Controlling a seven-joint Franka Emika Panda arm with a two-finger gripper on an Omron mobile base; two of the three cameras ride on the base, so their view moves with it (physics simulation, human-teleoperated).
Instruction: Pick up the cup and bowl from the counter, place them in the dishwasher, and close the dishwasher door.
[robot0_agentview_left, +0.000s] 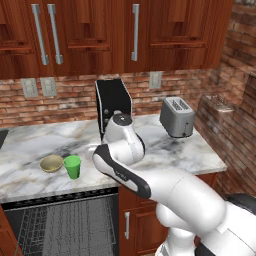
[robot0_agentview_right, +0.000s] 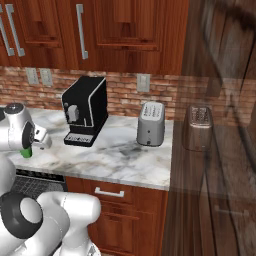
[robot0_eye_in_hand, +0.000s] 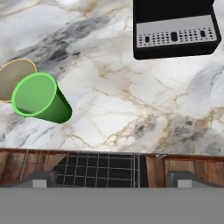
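The green cup (robot0_agentview_left: 73, 166) stands upright on the marbled counter (robot0_agentview_left: 30, 145), near its front edge, with the tan bowl (robot0_agentview_left: 51, 163) touching or almost touching its left side. In the hand view the cup (robot0_eye_in_hand: 39, 98) and bowl (robot0_eye_in_hand: 13, 78) lie at the left. My gripper (robot0_eye_in_hand: 113, 179) is open and holds nothing. It hovers over the counter's front edge, to the right of the cup and apart from it. Below the counter the dishwasher (robot0_agentview_left: 60, 225) stands open, its grey wire racks (robot0_eye_in_hand: 100, 168) showing. The dishwasher door is out of view.
A black coffee machine (robot0_agentview_left: 112, 105) stands at the back of the counter behind my arm, its drip tray (robot0_eye_in_hand: 175, 33) ahead of the hand. A silver toaster (robot0_agentview_left: 176, 116) sits to the right. A brick wall (robot0_agentview_left: 225, 125) closes the counter's right end, and wooden cabinets hang above.
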